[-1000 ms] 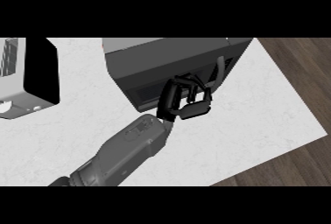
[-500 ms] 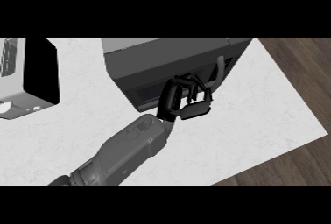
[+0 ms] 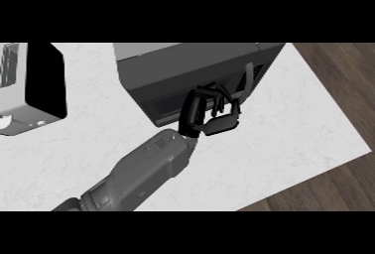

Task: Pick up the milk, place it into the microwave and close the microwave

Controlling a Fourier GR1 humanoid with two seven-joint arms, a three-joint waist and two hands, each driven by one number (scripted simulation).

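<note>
The microwave (image 3: 183, 64) is a dark grey box at the back of the counter, and its door looks closed. A vertical handle (image 3: 248, 82) shows near its right side. My left hand (image 3: 214, 115) is up against the door's front, just left of the handle, fingers curled with nothing seen in them. Its grey forearm (image 3: 139, 173) comes in from the lower left. No milk shows anywhere in the head view. My right hand is out of sight.
A silver appliance with a black side (image 3: 33, 89) stands at the far left. The white marble counter (image 3: 293, 144) ends in an edge at the right and lower right, with wooden floor (image 3: 344, 183) beyond it.
</note>
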